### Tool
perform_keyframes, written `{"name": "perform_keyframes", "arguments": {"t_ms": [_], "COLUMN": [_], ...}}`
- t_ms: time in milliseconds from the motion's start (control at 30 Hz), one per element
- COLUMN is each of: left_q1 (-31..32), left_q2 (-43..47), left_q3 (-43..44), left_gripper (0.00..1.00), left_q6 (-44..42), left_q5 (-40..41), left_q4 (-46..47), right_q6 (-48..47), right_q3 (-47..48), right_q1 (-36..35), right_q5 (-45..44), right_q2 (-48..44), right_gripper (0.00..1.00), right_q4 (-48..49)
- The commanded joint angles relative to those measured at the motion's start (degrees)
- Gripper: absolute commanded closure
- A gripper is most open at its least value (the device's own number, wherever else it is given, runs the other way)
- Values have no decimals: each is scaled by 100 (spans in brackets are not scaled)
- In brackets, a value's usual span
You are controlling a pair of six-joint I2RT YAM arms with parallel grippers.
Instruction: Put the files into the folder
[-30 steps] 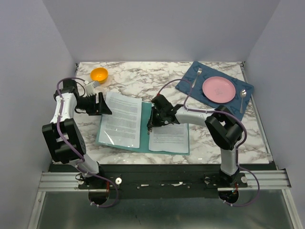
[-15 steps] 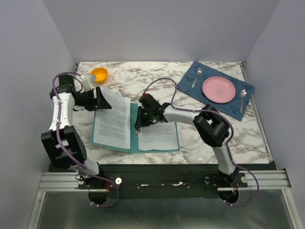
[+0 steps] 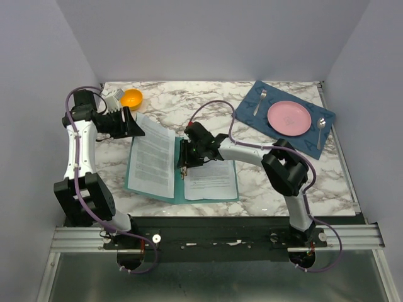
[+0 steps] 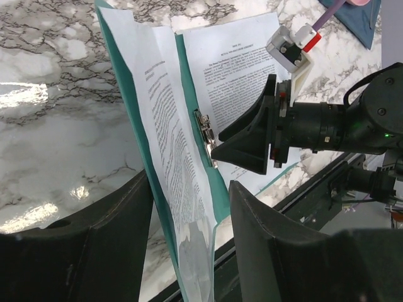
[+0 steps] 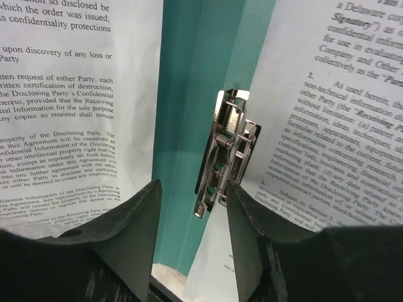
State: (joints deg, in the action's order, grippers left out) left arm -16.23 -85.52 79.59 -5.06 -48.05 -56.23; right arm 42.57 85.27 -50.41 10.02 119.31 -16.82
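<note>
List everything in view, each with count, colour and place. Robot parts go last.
table: one, white-grey marble, under everything
folder: one, teal, open at centre-left, left flap tilted up
files: two, white printed sheets, one on each half of the folder
clip: one, silver, inside the folder by the spine
bowl: one, orange, far left
placemat: one, dark blue, far right
plate: one, pink, on the placemat
fork: one, silver, left of the plate
spoon: one, silver, right of the plate
left end effector: one, black, fingers apart either side of the tilted flap
right end effector: one, black, fingers apart over the clip
</note>
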Motion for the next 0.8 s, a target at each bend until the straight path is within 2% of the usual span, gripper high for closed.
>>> {"name": "perform_keyframes", "arguments": {"t_ms": [0,233,333,500,767], "left_q1": [137,427,524,831,2078], "left_q2": [-44,-44,-35,8,-123], "left_q3": [-75,-5,100,311,592], "left_gripper": [43,43,43,43,41], "left_q6": [207,374,444,708,814], "left_q5": [-64,-11,24,33,94], "left_q4": [42,86,86,112,77], "right_q6": [-100,-143,-135,-3,348], "right_q3": [-274,-747,-986,-1136,-1250], "right_q1": [172,286,365,401,401], "right_q5": [-36,-27,122,483,904], "right_q2": [-241,-197,-311,-224,-4], "right_gripper": [46,49,53,67,76], "right_q4": [-269,-234,-6,362,732]}}
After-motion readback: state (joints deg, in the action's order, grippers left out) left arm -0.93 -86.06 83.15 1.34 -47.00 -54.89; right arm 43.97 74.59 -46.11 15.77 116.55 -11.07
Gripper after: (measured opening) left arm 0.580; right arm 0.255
